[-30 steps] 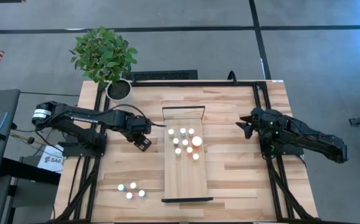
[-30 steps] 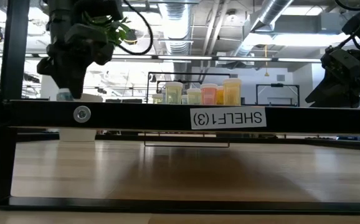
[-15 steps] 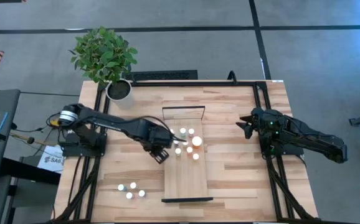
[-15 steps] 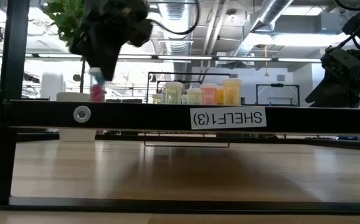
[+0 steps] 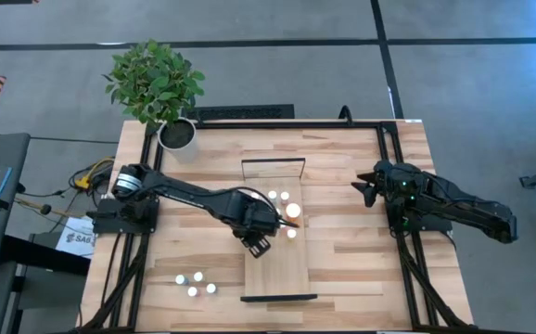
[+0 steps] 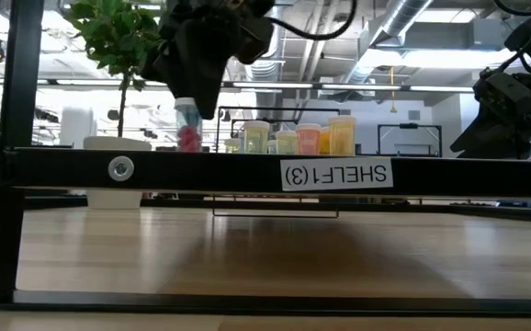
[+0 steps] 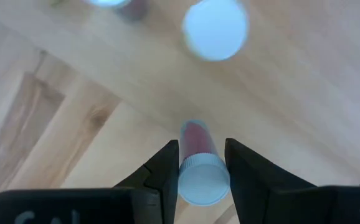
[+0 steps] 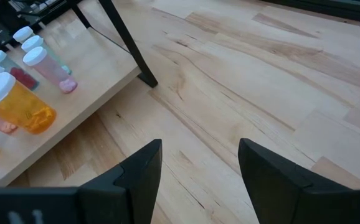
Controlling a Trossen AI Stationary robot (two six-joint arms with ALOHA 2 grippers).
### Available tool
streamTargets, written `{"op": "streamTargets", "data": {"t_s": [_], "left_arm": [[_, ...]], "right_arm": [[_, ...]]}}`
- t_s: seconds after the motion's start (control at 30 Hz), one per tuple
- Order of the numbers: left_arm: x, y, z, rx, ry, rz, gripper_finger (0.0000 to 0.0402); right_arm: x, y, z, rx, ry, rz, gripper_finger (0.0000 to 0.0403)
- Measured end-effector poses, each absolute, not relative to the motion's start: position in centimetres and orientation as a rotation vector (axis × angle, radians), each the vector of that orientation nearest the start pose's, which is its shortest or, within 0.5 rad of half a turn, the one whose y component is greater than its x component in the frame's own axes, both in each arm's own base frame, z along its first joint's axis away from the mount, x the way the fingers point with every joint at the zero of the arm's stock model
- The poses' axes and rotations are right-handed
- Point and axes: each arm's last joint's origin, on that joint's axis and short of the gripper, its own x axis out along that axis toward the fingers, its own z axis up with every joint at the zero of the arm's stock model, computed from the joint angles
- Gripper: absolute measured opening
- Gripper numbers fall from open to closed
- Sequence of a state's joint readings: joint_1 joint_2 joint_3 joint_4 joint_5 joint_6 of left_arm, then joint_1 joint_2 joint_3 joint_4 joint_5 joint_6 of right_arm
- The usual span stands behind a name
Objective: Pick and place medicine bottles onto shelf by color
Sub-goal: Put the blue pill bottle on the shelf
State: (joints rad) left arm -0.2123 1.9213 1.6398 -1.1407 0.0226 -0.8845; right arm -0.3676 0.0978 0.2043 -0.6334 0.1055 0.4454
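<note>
Left gripper (image 7: 198, 163) fingers clamp a pink medicine bottle (image 7: 197, 142) above the shelf (image 5: 277, 269); right gripper (image 8: 198, 165) fingers apart

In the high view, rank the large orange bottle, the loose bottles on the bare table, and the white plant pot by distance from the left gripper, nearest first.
1. The large orange bottle with a white cap, on the light-wood shelf, just beside the left gripper.
2. The cluster of small white-capped bottles, on the table's near left part.
3. The white plant pot, at the far left corner.

Shelf bottles (image 5: 281, 206) partly behind left arm
</note>
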Motion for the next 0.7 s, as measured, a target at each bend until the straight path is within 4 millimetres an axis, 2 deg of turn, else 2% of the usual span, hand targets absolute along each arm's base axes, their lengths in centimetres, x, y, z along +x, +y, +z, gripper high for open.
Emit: {"op": "streamTargets", "data": {"t_s": [0.4, 0.53, 0.7], "left_arm": [[38.3, -8.8, 24.7, -0.605, 1.307, 0.395, 0.0098], [38.9, -9.1, 23.6, -0.619, 1.324, 0.386, 0.0098], [39.3, -9.4, 23.3, -0.645, 1.313, 0.365, 0.0098]], "right_arm": [[7.2, -3.1, 16.6, 0.496, 0.417, -0.573, 0.0234], [7.2, -3.1, 16.6, 0.496, 0.417, -0.573, 0.0234], [7.2, -3.1, 16.6, 0.497, 0.418, -0.574, 0.0234]]}}
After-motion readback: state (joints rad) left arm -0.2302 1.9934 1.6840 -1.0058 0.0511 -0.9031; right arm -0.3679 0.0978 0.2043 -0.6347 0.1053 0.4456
